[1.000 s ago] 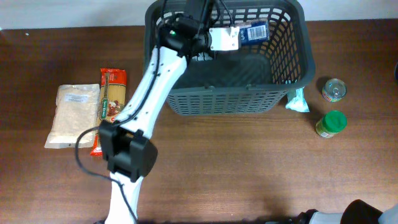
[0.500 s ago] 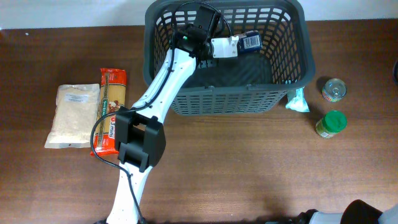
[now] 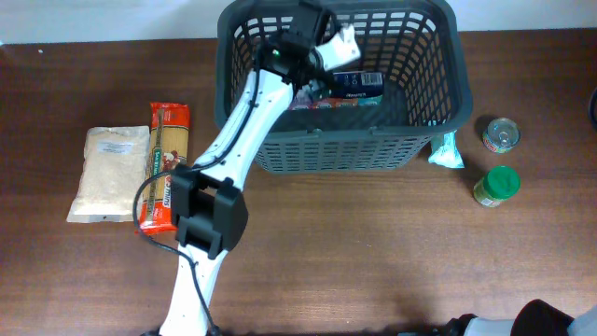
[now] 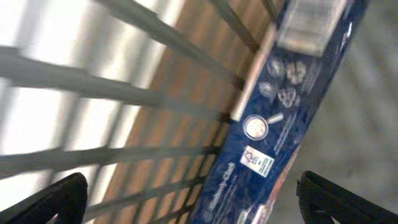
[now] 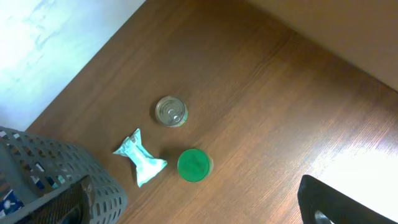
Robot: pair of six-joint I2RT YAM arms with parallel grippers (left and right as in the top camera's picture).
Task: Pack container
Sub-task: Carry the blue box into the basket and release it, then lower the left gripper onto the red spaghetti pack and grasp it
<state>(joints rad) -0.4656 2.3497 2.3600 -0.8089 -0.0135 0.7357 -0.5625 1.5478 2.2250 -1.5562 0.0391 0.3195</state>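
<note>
The dark brown wood-grain table (image 3: 373,243) filled the view, with a pale white surface (image 3: 93,19) bordering its far edge.

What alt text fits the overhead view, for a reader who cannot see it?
The left gripper hangs open inside the grey container, near a blue packet. Outside lie a pasta pack, a white bag, a can and a jar.

Overhead, my bench (image 3: 373,261) is evenly, brightly lit, shadows soft. My left wrist view blurs the container (image 4: 112,93); glare whitens bench corners in the right wrist view.
</note>
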